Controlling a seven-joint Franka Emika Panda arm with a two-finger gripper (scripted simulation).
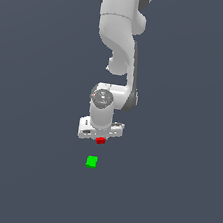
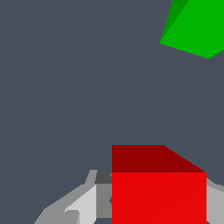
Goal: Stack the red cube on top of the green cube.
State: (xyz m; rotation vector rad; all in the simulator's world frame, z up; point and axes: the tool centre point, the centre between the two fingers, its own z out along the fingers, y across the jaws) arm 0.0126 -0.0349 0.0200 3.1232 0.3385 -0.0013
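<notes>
The small bright-red plain cube (image 1: 100, 140) sits at the tip of the white robot gripper (image 1: 100, 138), tucked just under the pale hand. In the wrist view the same red cube (image 2: 158, 188) fills the space between the grey fingers (image 2: 81, 205), which flank it on either side — they appear closed on it, though the actual contact faces are hidden behind the cube. Whether the cube is lifted clear of the dark grey-blue tabletop (image 1: 23, 171) or only just off it cannot be settled from these renders; no shadow or gap shows plainly.

The small bright-green plain cube (image 1: 92, 161) rests alone on the tabletop, near the gripper but apart from it, lower in the exterior view and slightly toward that view's left. In the wrist view the green cube (image 2: 192, 28) is cut off by the frame edge, clearly not yet beneath the red one.

So the grasp looks done, while the carry is at most begun. What remains, judging by the layout, is bringing the red cube over the green one, lowering it, and releasing.

As cubes, neither has a long axis. The red cube sits square to the fingers, one face turned flat toward the wrist camera. The green cube is rotated relative to it — a corner edge, not a face, points toward the gripper — so some turning of the wrist would likely be needed for the faces to line up.
</notes>
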